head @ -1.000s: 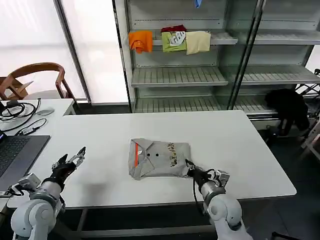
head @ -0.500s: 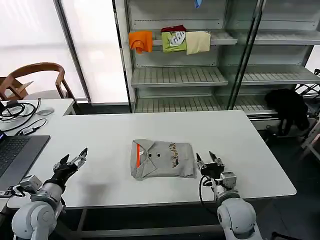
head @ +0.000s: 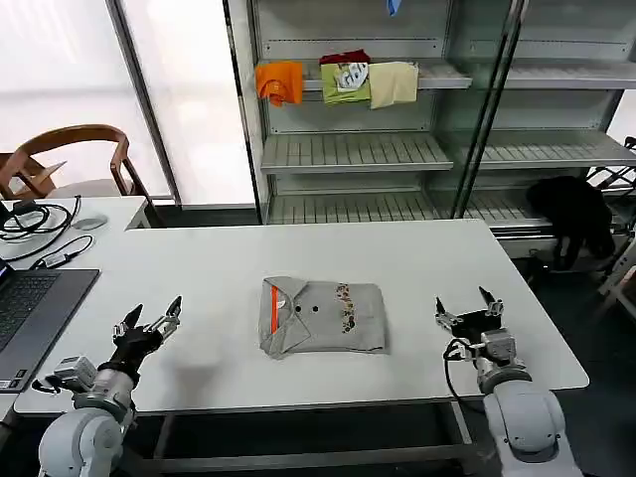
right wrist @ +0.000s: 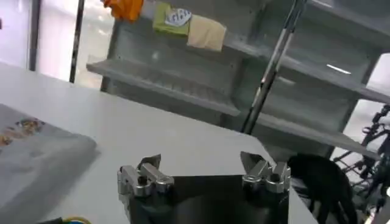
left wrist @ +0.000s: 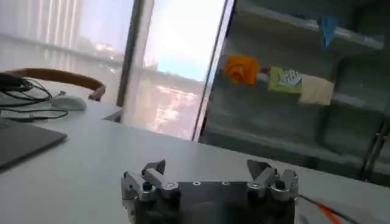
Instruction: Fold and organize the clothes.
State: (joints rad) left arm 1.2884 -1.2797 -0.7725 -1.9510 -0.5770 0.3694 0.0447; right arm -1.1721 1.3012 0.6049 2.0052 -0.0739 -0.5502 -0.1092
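A light grey shirt point(head: 320, 316) lies folded into a neat rectangle at the middle of the white table point(head: 298, 248), orange collar lining on its left edge and a small multicoloured print on top. Its corner shows in the right wrist view as grey cloth point(right wrist: 36, 155). My left gripper point(head: 153, 320) hovers open over the table's front left, well clear of the shirt. My right gripper point(head: 469, 306) hovers open to the right of the shirt, apart from it. Both grippers hold nothing, as seen at the left gripper point(left wrist: 207, 168) and right gripper point(right wrist: 201, 161).
A laptop point(head: 30, 313), cables and a mouse point(head: 89, 223) sit at the far left, with a wooden chair point(head: 75, 149) behind. Metal shelving point(head: 358, 149) at the back holds orange, green and cream folded garments point(head: 338, 81). A black bundle point(head: 571, 214) rests at right.
My right gripper has moved away from the shirt's front right corner and drawn back to the right, staying open. The shirt has settled flat. The left gripper shifted slightly.
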